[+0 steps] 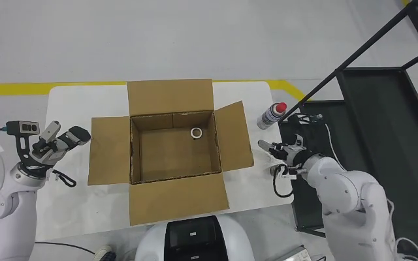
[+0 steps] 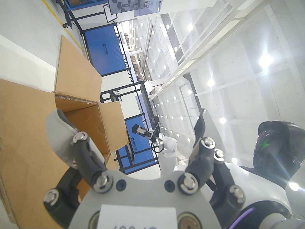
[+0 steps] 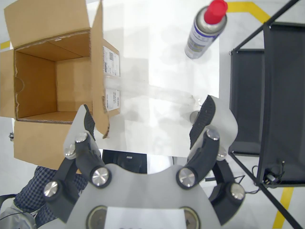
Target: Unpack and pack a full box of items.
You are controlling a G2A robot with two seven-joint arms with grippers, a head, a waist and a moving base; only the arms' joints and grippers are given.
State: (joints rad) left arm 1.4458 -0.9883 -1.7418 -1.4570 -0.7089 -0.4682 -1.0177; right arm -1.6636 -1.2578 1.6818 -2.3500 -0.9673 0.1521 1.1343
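The cardboard box [image 1: 170, 96] is seen standing open in the middle of the white table [image 1: 72, 107], with all 4 flaps folded outward. Inside it, 1 small pale roll [image 1: 196, 133] is spotted on the box floor, close against the far wall and toward the right side. 1 spray can [image 1: 271, 115] with a red cap is set on the table beyond the right flap, near the far right corner and apart from the box. The right gripper [image 1: 270, 158] is held over the table's right edge, just outside that flap and nearer the robot than the can. Its claw is spread wide and nothing is gripped. The left gripper [image 1: 65, 134] is held over the table's left edge, apart from the box. Its claw is likewise parted wide, with nothing carried. A black rack [image 1: 366, 111] is placed just right of the table.
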